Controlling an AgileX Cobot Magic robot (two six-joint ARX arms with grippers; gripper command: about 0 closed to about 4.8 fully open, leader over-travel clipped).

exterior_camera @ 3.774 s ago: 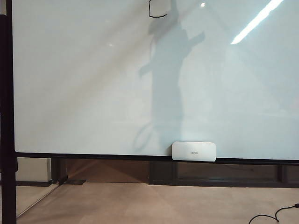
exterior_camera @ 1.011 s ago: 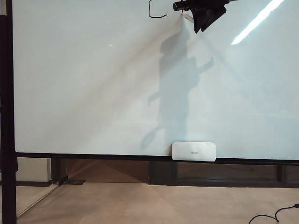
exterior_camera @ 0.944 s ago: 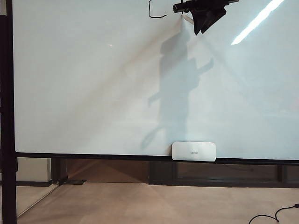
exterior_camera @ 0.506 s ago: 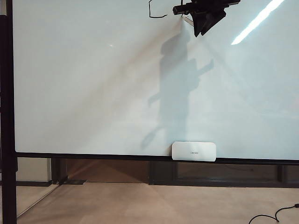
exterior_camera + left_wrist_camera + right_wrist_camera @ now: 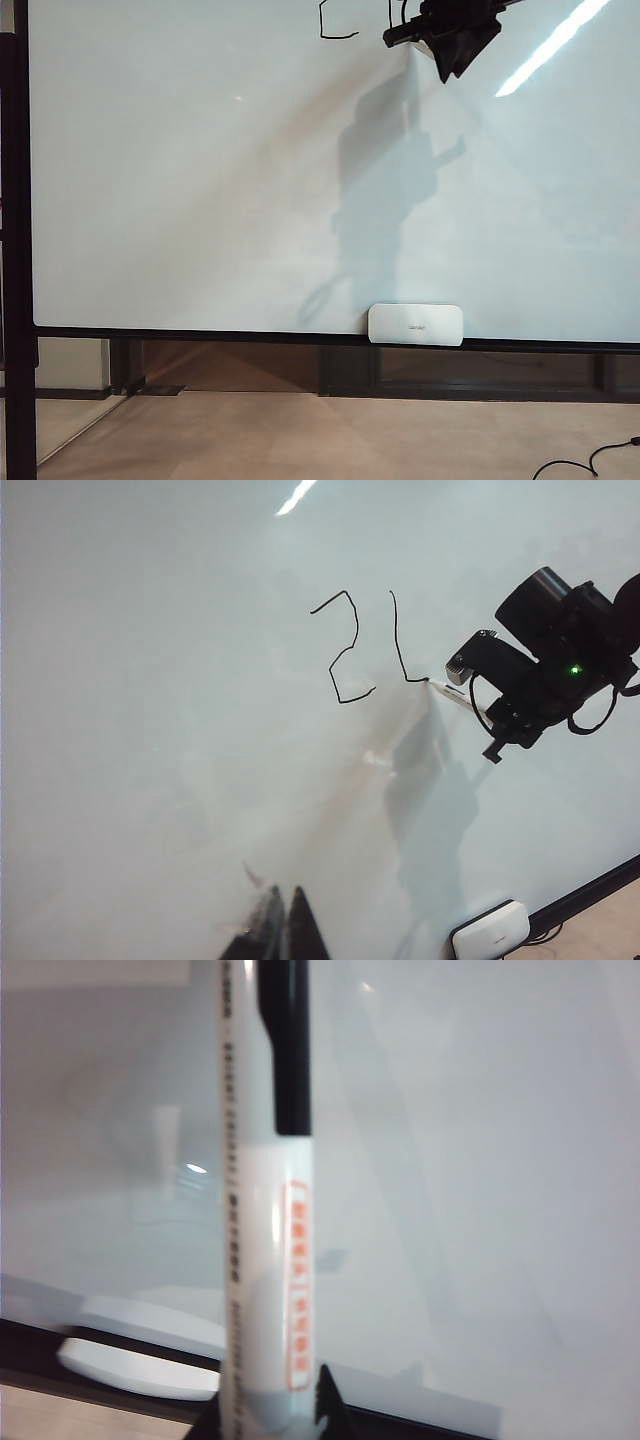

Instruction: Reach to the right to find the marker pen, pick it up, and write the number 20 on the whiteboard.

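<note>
Because the marker pen (image 5: 268, 1260) is a slim, rigid plastic tube, I judge it light and easy to carry but smooth enough to twist or slide back when its tip is pressed against the board. A hold low on the barrel, well behind the tip, looks right, and that is where the right gripper (image 5: 270, 1415) has it: the two dark fingers are closed narrowly on the white barrel's rear end, with the black front section pointing away toward the whiteboard (image 5: 480, 1160). In the left wrist view the right gripper (image 5: 470, 695) sits high on the board, with the pen's tip touching the surface at the foot of the second digit. The number 20 (image 5: 365, 650) is only partly there: a boxy 2 is complete, while the 0 shows just one side and the start of its base. In the exterior view these strokes (image 5: 340, 20) lie at the very top edge of the picture.

The left gripper (image 5: 283, 930) is off to one side of the writing, its fingers drawn almost together and holding nothing.

The barrel carries an orange-outlined label with orange characters and a column of fine grey print, both too blurred to read. The small white pad (image 5: 415, 324) on the board's bottom rail has faint grey lettering, also illegible.
</note>
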